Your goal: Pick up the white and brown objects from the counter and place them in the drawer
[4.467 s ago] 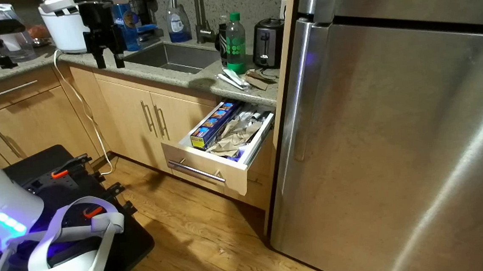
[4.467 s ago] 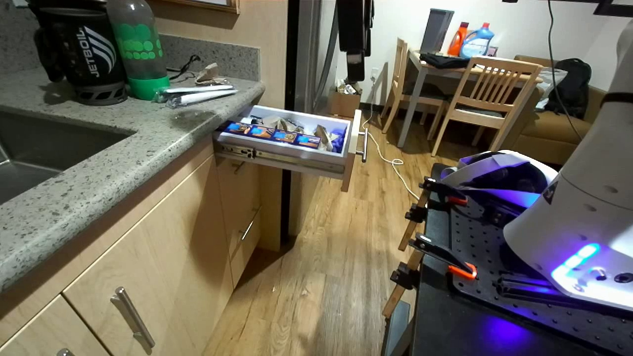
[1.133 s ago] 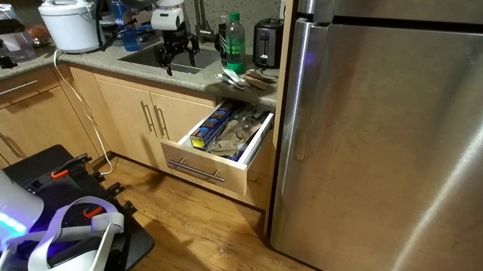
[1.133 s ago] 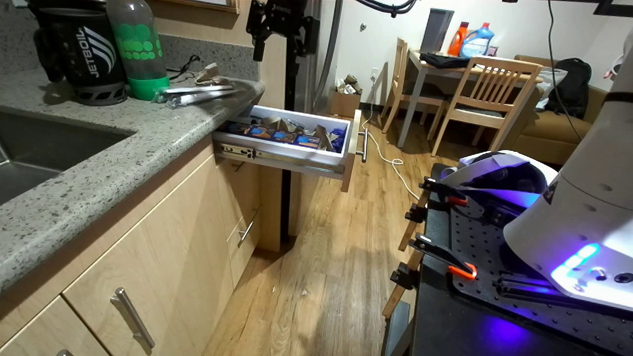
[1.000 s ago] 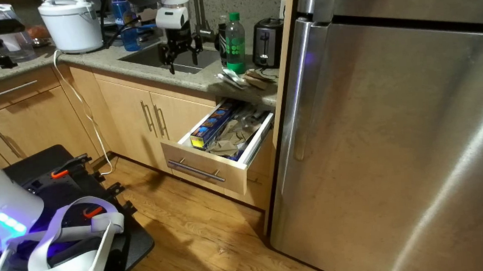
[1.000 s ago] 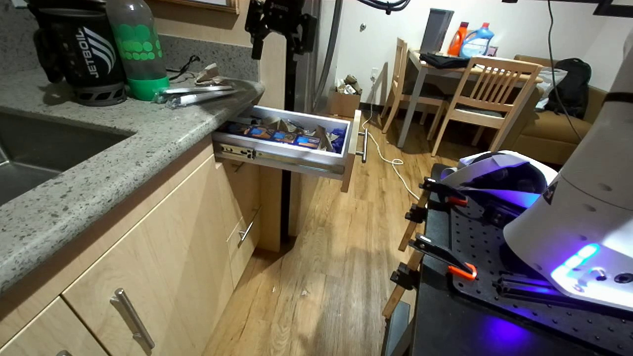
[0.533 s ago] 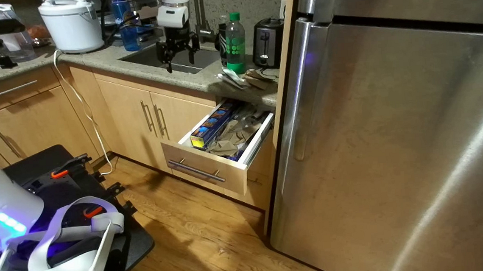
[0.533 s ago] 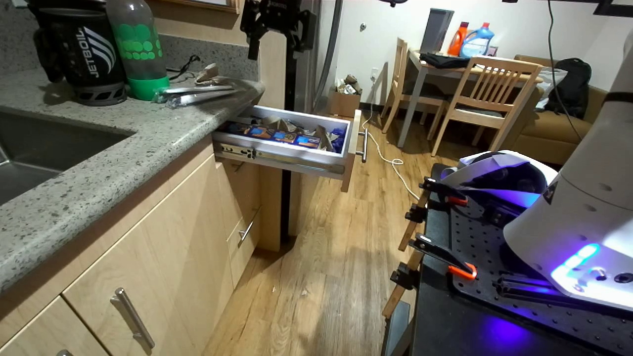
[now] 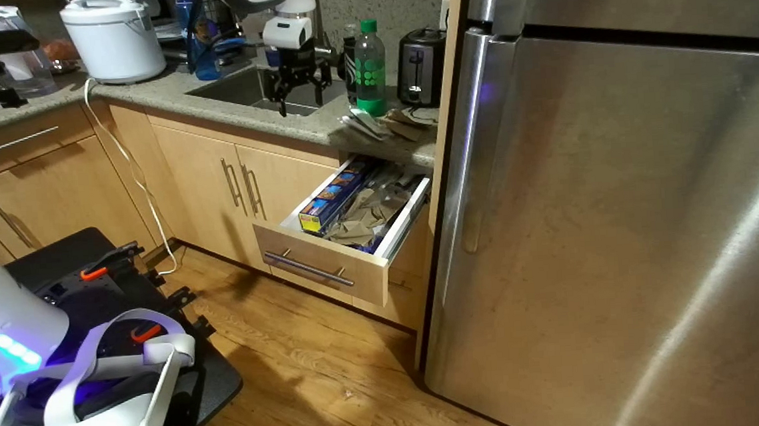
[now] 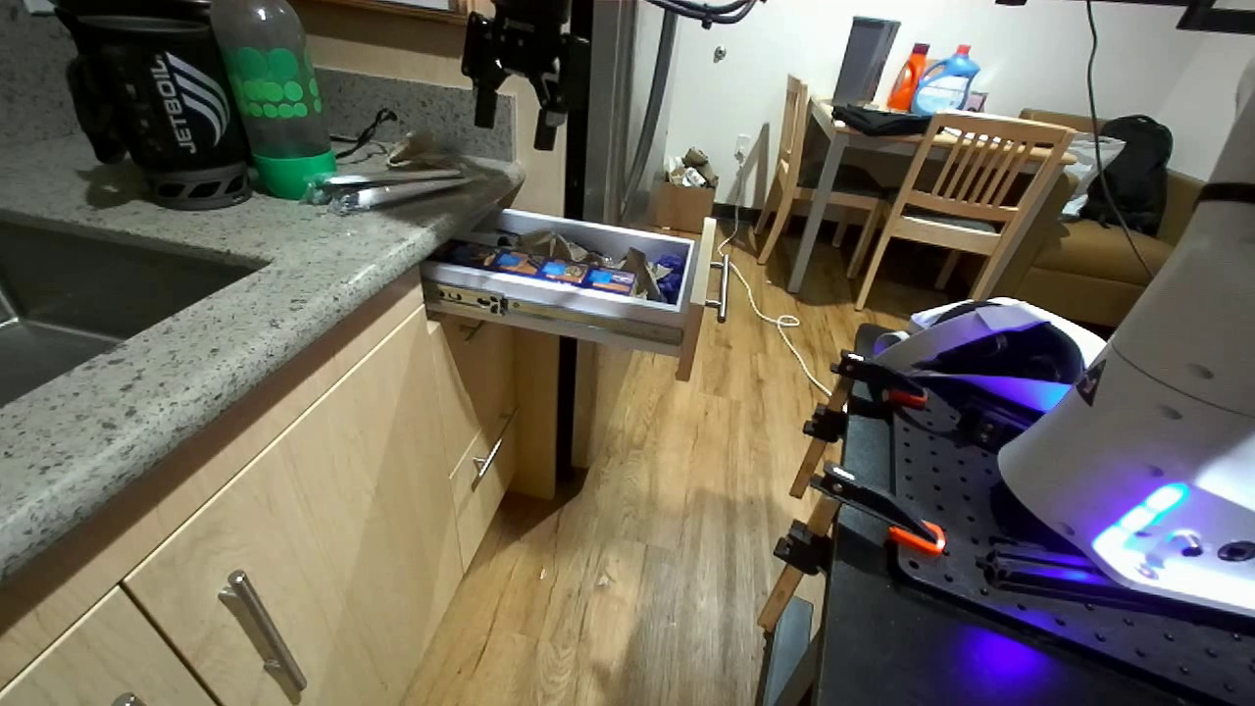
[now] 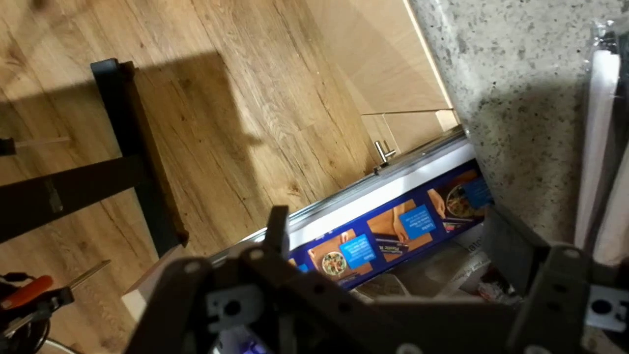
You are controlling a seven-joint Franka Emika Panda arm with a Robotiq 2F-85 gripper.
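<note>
Pincer (image 10: 516, 129) was spread, empty | beneath, drawer (image 9: 315, 254) was opened | beyond, wrapped white sticks (image 10: 404, 192) and brown paper (image 9: 405, 125) were left unstowed

My gripper (image 10: 516, 123) reads matt black, with two pale metal plates (image 11: 250, 301) set in it. Counter (image 10: 324, 253): speckled grey stone look, smooth, faint sheen. Drawer (image 9: 369, 277): front in smooth light wood, satin; inner sides white and smooth. Drawer handle (image 9: 308, 269): brushed metal bar. Sink (image 10: 88, 279): dull steel. Refrigerator (image 9: 605, 190): brushed stainless steel, glossy enough to carry a bright streak. White sticks (image 11: 595, 137): smooth, in glossy, crinkled clear plastic. Brown paper (image 9: 405, 125) on the counter: matt, creased. Blue carton (image 11: 390, 226): printed cardboard, slight gloss. Green-capped bottle (image 9: 370, 66): glossy clear plastic. Jetboil cup (image 10: 176, 103): matt black; cloth or plastic I cannot tell.
</note>
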